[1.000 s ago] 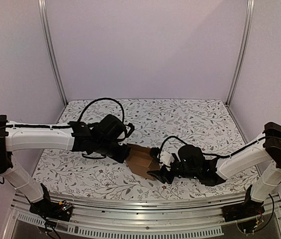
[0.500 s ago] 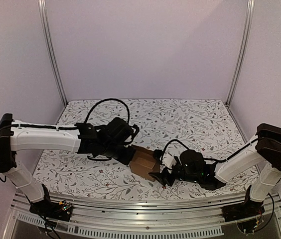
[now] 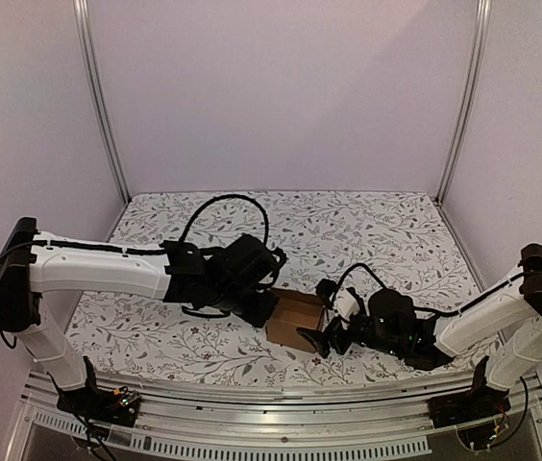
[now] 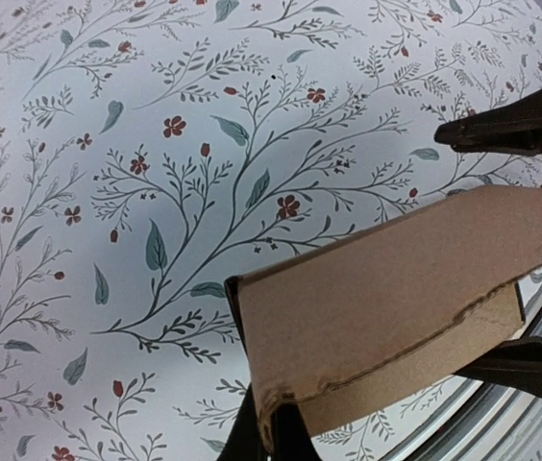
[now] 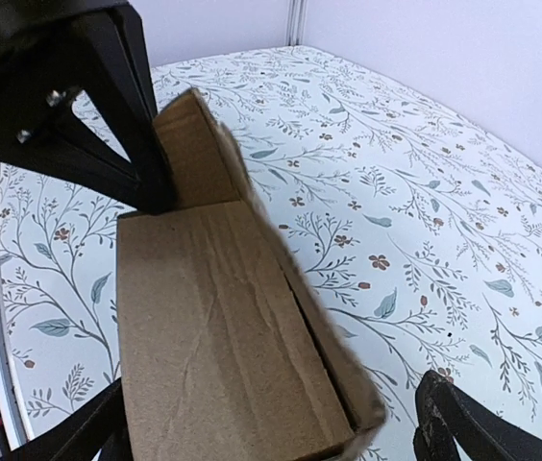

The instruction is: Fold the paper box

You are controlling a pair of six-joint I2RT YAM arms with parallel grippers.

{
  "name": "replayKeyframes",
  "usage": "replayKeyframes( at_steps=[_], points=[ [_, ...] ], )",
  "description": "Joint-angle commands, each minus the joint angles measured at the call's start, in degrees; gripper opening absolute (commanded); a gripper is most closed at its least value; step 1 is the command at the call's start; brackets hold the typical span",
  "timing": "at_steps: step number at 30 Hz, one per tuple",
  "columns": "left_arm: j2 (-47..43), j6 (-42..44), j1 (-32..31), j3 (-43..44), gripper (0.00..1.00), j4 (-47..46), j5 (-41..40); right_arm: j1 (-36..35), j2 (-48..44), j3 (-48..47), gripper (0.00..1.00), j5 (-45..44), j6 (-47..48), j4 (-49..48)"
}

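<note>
Top view and both wrist views. The paper box [image 3: 296, 319] was held above the floral-printed worktop [image 3: 396, 230], near its front edge and about midway across, between the two tools. It was plain brown corrugated cardboard with no print, partly raised into an open, carton-like shape rather than lying as a flat sheet. In the right wrist view a broad panel faced the camera, marked by faint creases running along its length. A side wall rose along its right edge, and a smaller flap stood up at the far end. In the left wrist view a fold line ran lengthwise across the cardboard, and one corner edge looked slightly ragged.

The left tool [image 3: 263, 307] had its jaws closed tight on a thin edge of the box at the corner nearest its arm; the cardboard showed pinched between the fingers [image 4: 269, 434]. The right tool [image 3: 323, 335] had its jaws spread wide, one finger on either side of the box end that faced it. The farther finger stood clear of the cardboard, and whether the other touched it could not be told.
</note>
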State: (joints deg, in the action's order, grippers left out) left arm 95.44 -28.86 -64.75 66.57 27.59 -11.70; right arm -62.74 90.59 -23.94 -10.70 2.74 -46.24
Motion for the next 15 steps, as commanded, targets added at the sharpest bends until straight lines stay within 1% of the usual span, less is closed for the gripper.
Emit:
replayKeyframes(
  at_steps=[1, 4, 8, 10, 11, 15],
  points=[
    [4.0, -1.0, -2.0, -0.2, 0.00, 8.7, 2.5, 0.4, -8.4, 1.9, 0.99, -2.8, -2.2, 4.8],
    [4.9, -1.0, -2.1, 0.8, 0.00, 9.3, 2.1, 0.5, -14.9, 2.1, 0.99, -3.1, -2.5, 12.2],
    [6.1, -1.1, -2.3, 1.7, 0.00, 9.8, 1.6, 0.5, -25.4, 1.2, 0.99, -4.7, -6.1, 24.0],
    [6.6, -1.1, -2.4, 2.3, 0.00, 10.1, 1.6, 0.4, -29.9, -0.8, 0.99, -7.9, -9.3, 32.2],
    [6.8, -1.1, -2.4, 2.5, 0.00, 10.2, 1.5, 0.4, -31.8, -2.9, 0.99, -8.9, -11.5, 38.8],
    [7.3, -1.8, -2.4, 3.2, 0.00, 10.3, 0.8, 0.5, -35.6, -8.5, 0.99, -4.4, -13.1, 52.6]
  ],
)
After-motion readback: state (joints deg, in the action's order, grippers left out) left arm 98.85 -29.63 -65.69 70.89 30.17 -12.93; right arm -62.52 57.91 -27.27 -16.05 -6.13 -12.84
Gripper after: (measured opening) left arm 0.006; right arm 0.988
